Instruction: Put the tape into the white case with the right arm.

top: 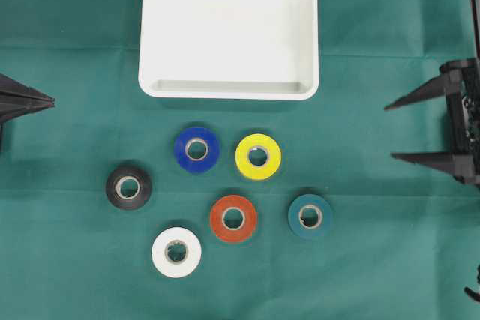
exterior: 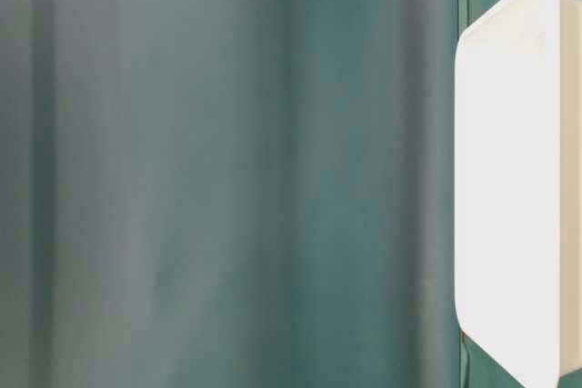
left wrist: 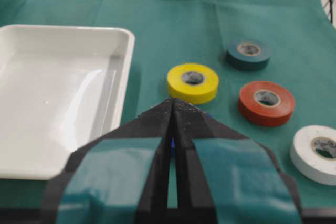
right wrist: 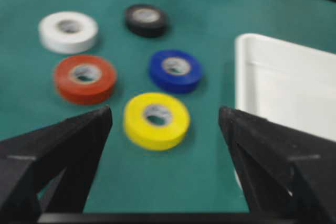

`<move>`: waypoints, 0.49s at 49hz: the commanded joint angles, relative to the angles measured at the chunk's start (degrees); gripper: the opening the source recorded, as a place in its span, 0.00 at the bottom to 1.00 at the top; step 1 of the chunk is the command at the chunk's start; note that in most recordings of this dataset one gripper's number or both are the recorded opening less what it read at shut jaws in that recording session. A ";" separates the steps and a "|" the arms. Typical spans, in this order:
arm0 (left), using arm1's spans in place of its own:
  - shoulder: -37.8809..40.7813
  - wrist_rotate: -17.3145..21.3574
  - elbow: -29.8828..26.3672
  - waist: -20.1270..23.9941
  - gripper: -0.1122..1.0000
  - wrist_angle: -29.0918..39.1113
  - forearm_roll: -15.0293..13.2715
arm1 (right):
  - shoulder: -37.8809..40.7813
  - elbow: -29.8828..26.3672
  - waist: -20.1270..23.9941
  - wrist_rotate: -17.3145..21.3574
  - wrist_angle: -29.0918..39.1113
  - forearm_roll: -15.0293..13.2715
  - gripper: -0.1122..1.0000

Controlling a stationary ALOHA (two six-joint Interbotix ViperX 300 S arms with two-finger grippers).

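Several tape rolls lie flat on the green cloth: blue (top: 196, 149), yellow (top: 258, 157), black (top: 128, 187), orange-red (top: 233, 219), teal (top: 310, 216) and white (top: 176, 252). The white case (top: 229, 34) stands behind them with nothing in it. My right gripper (top: 390, 131) hovers at the right edge, open wide, its fingers (top: 420, 93) pointing left; nothing is between them. In the right wrist view the yellow roll (right wrist: 157, 120) lies ahead of the right gripper (right wrist: 165, 119). My left gripper (top: 51, 100) is shut at the left edge, holding nothing.
The green cloth (top: 390, 275) covers the whole table. In the left wrist view the case (left wrist: 58, 98) is on the left and the yellow roll (left wrist: 192, 83), orange-red roll (left wrist: 266, 103) and teal roll (left wrist: 248, 53) lie ahead. The table-level view shows only cloth and the case's side (exterior: 509, 179).
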 commanded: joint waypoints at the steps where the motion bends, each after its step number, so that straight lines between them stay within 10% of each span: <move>1: 0.44 0.00 -0.62 -0.09 0.10 -0.09 -0.09 | 0.00 -0.44 1.49 0.09 0.26 -0.09 0.74; 24: 0.44 -0.18 -0.62 -0.09 0.10 2.20 -0.09 | -0.09 0.62 3.78 0.09 2.02 -0.18 0.74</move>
